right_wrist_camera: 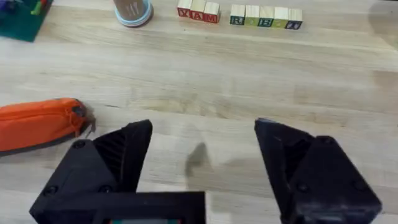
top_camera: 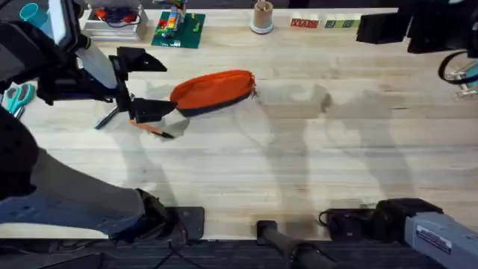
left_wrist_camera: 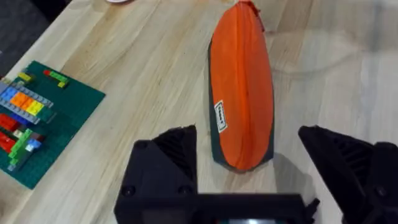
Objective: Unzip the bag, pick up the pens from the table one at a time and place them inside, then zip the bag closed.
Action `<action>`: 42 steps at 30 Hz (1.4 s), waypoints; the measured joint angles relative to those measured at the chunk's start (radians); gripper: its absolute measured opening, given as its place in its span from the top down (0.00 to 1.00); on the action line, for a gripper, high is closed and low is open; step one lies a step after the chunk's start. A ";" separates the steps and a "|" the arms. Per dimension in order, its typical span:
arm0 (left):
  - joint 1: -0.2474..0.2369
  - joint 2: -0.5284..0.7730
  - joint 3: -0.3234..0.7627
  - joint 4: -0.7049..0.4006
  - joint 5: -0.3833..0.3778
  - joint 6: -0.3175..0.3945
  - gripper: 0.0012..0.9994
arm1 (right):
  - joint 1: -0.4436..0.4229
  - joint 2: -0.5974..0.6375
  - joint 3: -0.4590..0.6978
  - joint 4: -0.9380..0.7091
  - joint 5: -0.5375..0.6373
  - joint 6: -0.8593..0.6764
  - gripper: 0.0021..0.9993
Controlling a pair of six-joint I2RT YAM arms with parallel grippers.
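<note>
The orange bag (top_camera: 213, 91) lies on the table (top_camera: 299, 157), its zipper shut. In the left wrist view the bag (left_wrist_camera: 242, 93) points away, its near end between my fingers. My left gripper (top_camera: 170, 87) is open, its jaws on either side of the bag's left end (left_wrist_camera: 247, 132). An orange pen (top_camera: 153, 128) with a dark tip lies just under that gripper, and a dark pen (top_camera: 107, 118) lies further left. My right gripper (right_wrist_camera: 202, 134) is open and holds nothing, high over bare wood. The bag (right_wrist_camera: 37, 124) lies off to its left, with the zipper pull (right_wrist_camera: 81, 112) at the end towards it.
Teal scissors (top_camera: 16, 97) lie at the left edge. Along the far edge are a green brick plate (top_camera: 178, 30), a small cup (top_camera: 262, 19) and a row of letter blocks (top_camera: 321, 24). My right arm hangs over the far right corner.
</note>
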 joint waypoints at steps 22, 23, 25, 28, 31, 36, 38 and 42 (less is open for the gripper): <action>0.000 0.090 0.000 -0.007 0.023 0.015 0.01 | 0.000 0.000 0.000 0.000 0.000 0.000 0.00; 0.000 0.090 0.000 -0.007 0.034 0.015 0.01 | 0.000 0.000 0.000 0.000 0.000 0.000 0.00; 0.000 0.090 0.000 -0.007 0.051 0.015 0.01 | 0.000 0.000 0.000 0.000 0.000 0.000 0.00; -0.005 0.090 0.000 -0.007 0.067 0.015 0.01 | 0.000 0.000 0.000 0.000 0.000 0.000 0.00; -0.020 0.090 0.000 -0.007 0.072 0.015 0.01 | 0.000 0.000 0.000 0.000 0.000 0.000 0.00; -0.054 0.090 0.000 -0.005 0.074 0.015 0.00 | 0.000 0.000 0.000 0.000 0.000 0.000 0.00; -0.064 0.090 0.000 0.006 0.068 0.015 0.00 | 0.000 0.000 0.000 0.000 0.000 0.000 0.00; -0.075 0.090 0.000 0.020 0.044 0.015 0.00 | 0.000 0.000 0.000 0.000 0.000 0.000 0.00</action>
